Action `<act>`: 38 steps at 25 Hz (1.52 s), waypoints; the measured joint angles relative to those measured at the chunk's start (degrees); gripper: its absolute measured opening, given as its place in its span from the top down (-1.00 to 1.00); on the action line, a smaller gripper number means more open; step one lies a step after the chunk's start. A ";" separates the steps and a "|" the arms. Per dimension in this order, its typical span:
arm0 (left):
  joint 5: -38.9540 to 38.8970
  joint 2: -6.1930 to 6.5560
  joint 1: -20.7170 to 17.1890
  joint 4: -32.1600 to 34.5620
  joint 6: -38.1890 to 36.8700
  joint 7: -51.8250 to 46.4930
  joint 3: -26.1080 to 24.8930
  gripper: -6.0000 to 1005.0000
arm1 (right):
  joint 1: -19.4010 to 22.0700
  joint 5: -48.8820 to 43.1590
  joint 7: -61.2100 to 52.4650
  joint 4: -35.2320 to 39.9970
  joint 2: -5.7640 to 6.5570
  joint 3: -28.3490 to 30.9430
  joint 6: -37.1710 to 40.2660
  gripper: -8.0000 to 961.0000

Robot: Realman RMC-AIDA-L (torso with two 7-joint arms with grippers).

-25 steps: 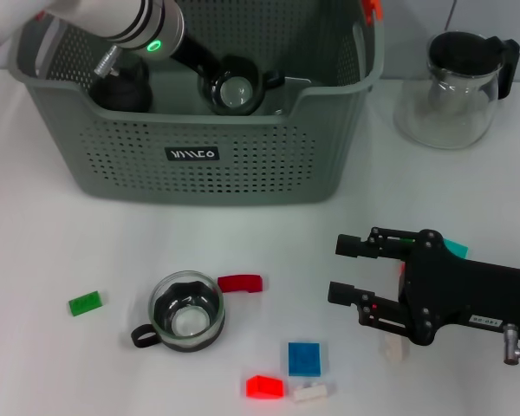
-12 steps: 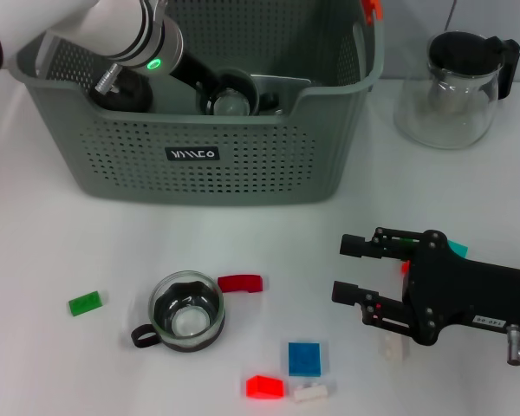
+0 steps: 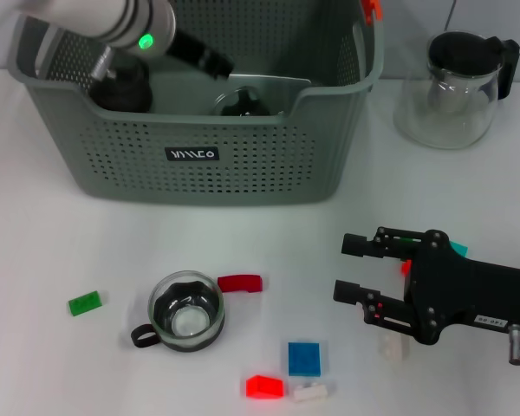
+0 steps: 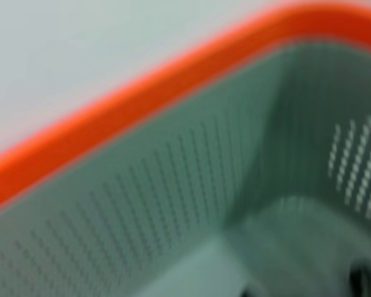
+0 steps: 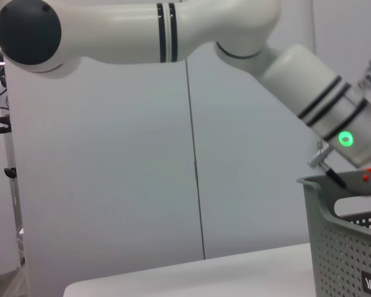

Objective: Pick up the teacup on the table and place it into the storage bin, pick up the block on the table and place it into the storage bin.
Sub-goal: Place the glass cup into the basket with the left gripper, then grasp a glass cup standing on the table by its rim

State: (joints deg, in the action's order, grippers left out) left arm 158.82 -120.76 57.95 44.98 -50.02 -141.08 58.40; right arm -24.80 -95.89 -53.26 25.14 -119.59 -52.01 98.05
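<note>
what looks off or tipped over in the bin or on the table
Nothing is spilled or damaged. One teacup in the storage bin looks tilted on its side, not upright. The other teacup stands upright on the table among scattered blocks.

Storage bin (image 3: 243, 165): matt grey-green perforated plastic, orange clip (image 3: 373, 9) glossy. Teacup (image 3: 185, 311) and teapot (image 3: 455, 87): clear glass, black trim probably plastic. Blocks: smooth plastic. Table (image 3: 52, 243): matt white.
</note>
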 joint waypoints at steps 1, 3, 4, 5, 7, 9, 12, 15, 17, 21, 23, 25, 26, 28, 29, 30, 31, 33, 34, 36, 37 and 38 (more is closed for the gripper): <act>-2.99 -0.21 -1.59 2.91 -0.61 1.28 -1.29 0.37 | 0.01 0.01 0.00 0.00 -0.01 0.01 0.01 -0.18; -11.56 -0.50 -5.70 8.92 -2.93 5.15 -3.37 0.18 | 0.03 -0.01 0.00 0.00 -0.02 0.03 0.04 -0.18; -17.52 -0.48 -7.88 11.41 -4.73 7.67 -4.30 0.08 | 0.03 0.00 0.00 0.00 -0.02 0.03 0.13 -0.18; -23.29 -0.14 -9.52 12.91 -6.73 9.47 -5.13 -0.01 | 0.03 0.00 0.00 0.00 -0.02 0.03 0.19 -0.18; -34.23 1.10 -12.52 14.53 -11.36 12.62 -7.15 -0.14 | 0.03 0.00 -0.04 0.00 -0.03 0.03 0.27 -0.18; -43.30 2.30 -14.62 14.61 -17.41 15.22 -10.51 -0.27 | 0.02 0.00 -0.08 0.00 -0.03 0.02 0.40 -0.18; -50.20 2.65 -17.08 14.34 -29.58 19.61 -17.39 -0.33 | 0.01 0.00 -0.09 0.00 0.01 0.01 0.47 -0.18; -52.67 2.64 -19.63 14.58 -41.33 22.59 -23.63 -0.33 | 0.03 0.00 -0.09 0.00 0.03 -0.02 0.48 -0.18; -52.29 3.18 -21.90 15.12 -48.89 24.08 -26.62 -0.33 | 0.08 0.00 -0.14 0.00 0.03 -0.03 0.52 -0.18; -42.58 4.73 -25.29 20.59 -59.20 25.45 -27.38 -0.32 | -0.16 0.00 -0.77 0.00 0.11 -0.07 0.37 -0.18; -35.48 4.26 -26.49 25.16 -61.29 26.54 -26.60 -0.32 | -0.51 0.00 -1.05 0.00 0.15 -0.21 -0.05 -0.18; -29.98 2.96 -27.84 29.54 -61.30 27.68 -24.53 -0.32 | -0.74 0.00 -1.08 0.00 0.12 -0.37 -0.58 -0.18; -28.64 2.42 -28.29 30.83 -61.22 27.97 -23.46 -0.32 | -0.74 0.00 -1.08 0.00 0.12 -0.37 -0.58 -0.18; -25.72 0.95 -29.32 33.87 -60.89 28.24 -20.26 -0.32 | -0.70 0.00 -1.08 0.00 0.10 -0.38 -0.64 -0.18; -23.93 0.40 -29.56 35.07 -60.50 28.06 -18.48 -0.32 | -0.66 0.00 -1.08 0.00 0.10 -0.38 -0.64 -0.18; -21.53 -0.27 -29.72 36.17 -59.86 27.69 -16.56 -0.32 | -0.62 0.00 -1.08 0.00 0.09 -0.38 -0.59 -0.18; -18.64 -1.03 -29.83 37.20 -59.02 27.17 -14.43 -0.32 | -0.62 0.00 -1.08 0.00 0.09 -0.38 -0.59 -0.18; -13.78 -2.46 -29.68 38.30 -57.04 25.70 -11.01 -0.32 | -0.67 0.00 -1.08 0.00 0.09 -0.37 -0.60 -0.18; -12.42 -2.93 -29.54 38.63 -56.20 24.92 -9.64 -0.32 | -0.73 0.00 -1.07 0.00 0.08 -0.38 -0.60 -0.18; -9.98 -3.64 -29.33 39.03 -53.36 21.59 -5.24 -0.32 | -0.74 0.00 -1.07 0.00 0.07 -0.42 -0.61 -0.18; -9.73 -3.58 -29.31 39.02 -52.04 19.81 -3.09 -0.32 | -0.74 0.00 -1.07 0.00 0.06 -0.44 -0.60 -0.18; -9.40 -3.50 -29.31 38.94 -50.58 17.59 -0.78 -0.32 | -0.73 0.00 -1.07 0.00 0.06 -0.46 -0.55 -0.18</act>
State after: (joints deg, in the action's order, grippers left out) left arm 149.42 -124.26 28.64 83.92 -100.60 -123.48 57.62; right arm -25.53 -95.89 -54.33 25.14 -119.52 -52.47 97.51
